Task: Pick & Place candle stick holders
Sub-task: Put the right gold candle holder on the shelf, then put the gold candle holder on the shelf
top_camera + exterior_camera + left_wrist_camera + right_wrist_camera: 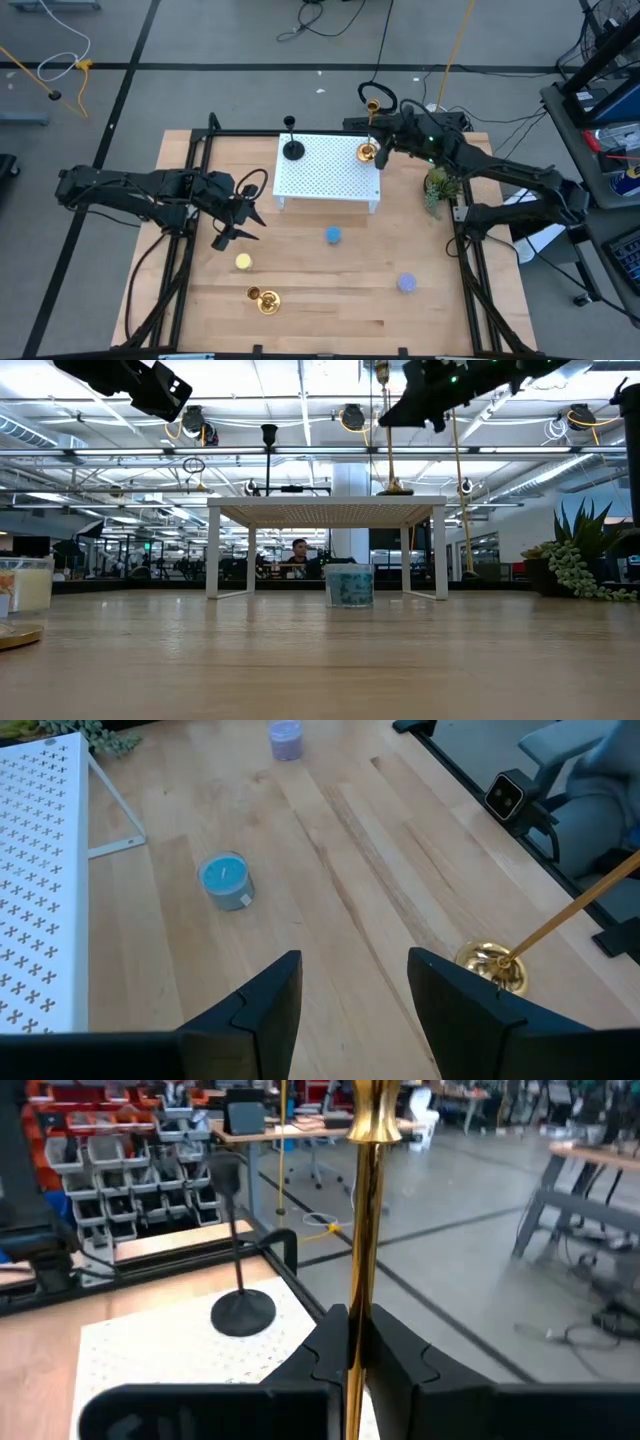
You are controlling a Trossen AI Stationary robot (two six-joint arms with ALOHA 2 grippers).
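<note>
Atop white perforated stand (330, 170), right gripper (356, 1342) clamps shiny brass candle stick holder's (368, 152) slim stem; left gripper (352, 995) hovers open over the wooden table (330, 290).

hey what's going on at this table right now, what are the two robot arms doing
The right gripper is shut on the slim stem of a brass candle stick holder, whose base is at the right end of the white perforated stand. A black candle stick holder already stands on the stand's left end. The left gripper hangs open over the table, holding nothing. A second brass candle stick holder, a yellow candle, a blue candle and a lavender candle remain on the wood.
</note>
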